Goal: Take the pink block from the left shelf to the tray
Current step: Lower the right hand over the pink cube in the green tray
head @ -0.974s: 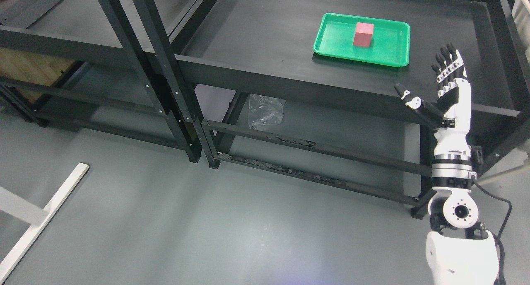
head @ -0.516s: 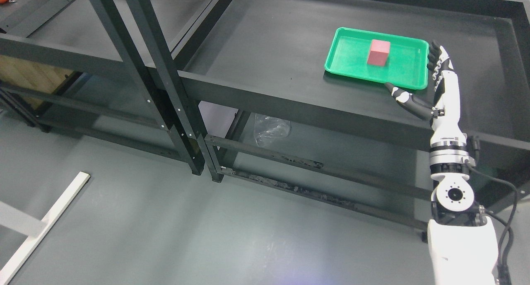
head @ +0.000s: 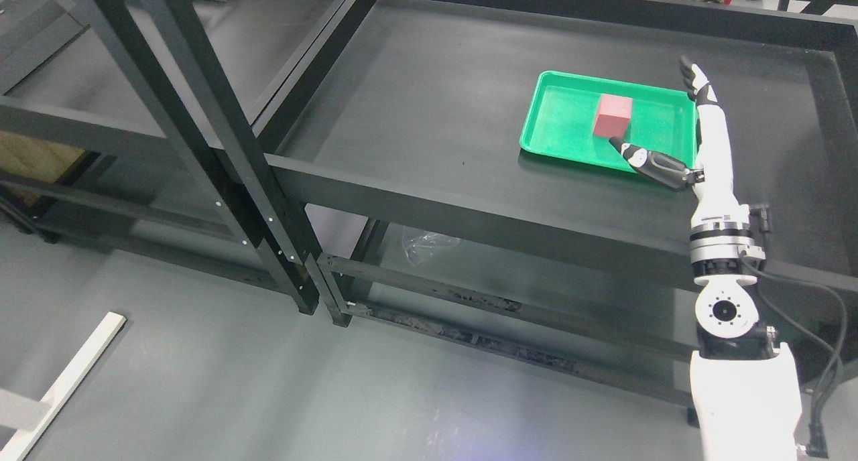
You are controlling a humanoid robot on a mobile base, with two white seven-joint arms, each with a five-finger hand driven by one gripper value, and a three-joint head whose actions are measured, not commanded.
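From my head camera the biggest thing I see is the black shelf unit (head: 429, 99) on the right, its wide top deck filling most of the upper picture; a second black shelf (head: 134, 66) stands just beside it on the left, the two frames meeting at the upright posts near the middle. Under the right unit's deck a clear plastic bag (head: 425, 241) lies on the lower level. A white bar (head: 64, 384) lies on the grey floor at the lower left.

My right arm (head: 727, 300) rises from the bottom right corner, white with black joints, and reaches up over the front edge of the deck. The right hand (head: 697, 129) is seen edge-on, fingers stretched straight toward the far side and the thumb (head: 647, 161) jutting out to the left, loose and gripping nothing.

The green tray (head: 563, 136) sits on the right part of the deck, and the hand lies over its right-hand edge. The pink block (head: 613, 114) stands inside the tray near its middle, left of the palm and just above the thumb tip; I cannot tell if the tip touches it
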